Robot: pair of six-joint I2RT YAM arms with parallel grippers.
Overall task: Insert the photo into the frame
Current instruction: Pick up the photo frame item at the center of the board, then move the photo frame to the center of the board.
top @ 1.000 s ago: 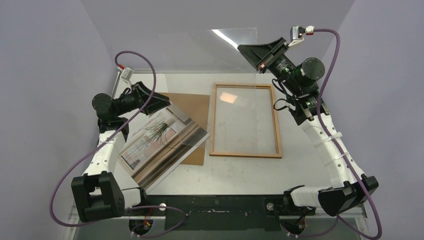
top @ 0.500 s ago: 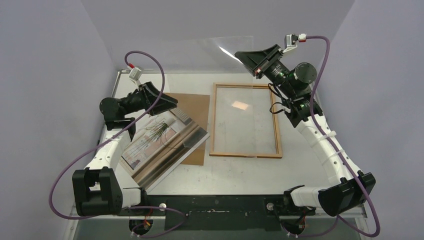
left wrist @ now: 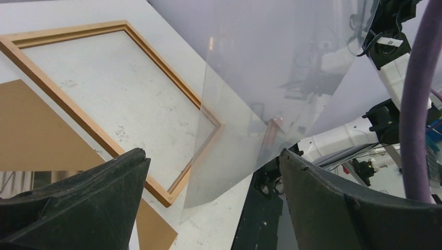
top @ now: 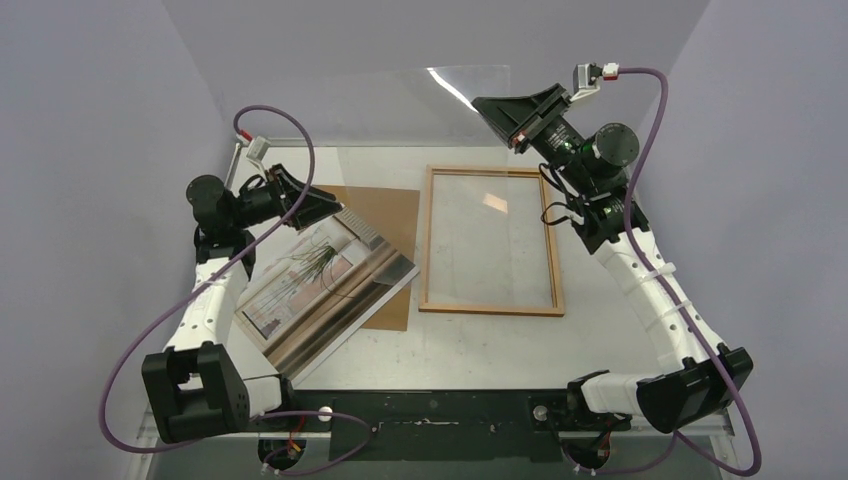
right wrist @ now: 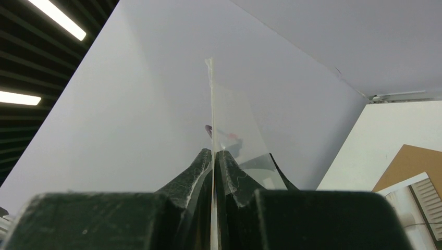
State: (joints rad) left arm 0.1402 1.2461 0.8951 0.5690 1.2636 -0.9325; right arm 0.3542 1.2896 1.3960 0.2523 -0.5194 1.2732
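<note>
A: While the left gripper point(top: 330, 207) hung open, where was the photo point(top: 320, 290)?
B: Just below it, long axis running toward its base. The frame point(top: 490, 307) lay rightward, and the right gripper point(top: 490, 105) pinched the clear pane point(top: 420, 105).

Backing board point(top: 390, 215) partly hidden under photo point(top: 320, 285); print detail unreadable.

One photo point(top: 318, 282), frame point(top: 490, 308), backing sheet point(top: 392, 205) and pane point(top: 400, 105).

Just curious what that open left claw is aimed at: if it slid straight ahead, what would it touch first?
Probably the clear sheet pinched aloft by the right gripper, which hangs across the left gripper's line. Depth is hard to judge; if it passed underneath, it would still pass well above the frame.
</note>
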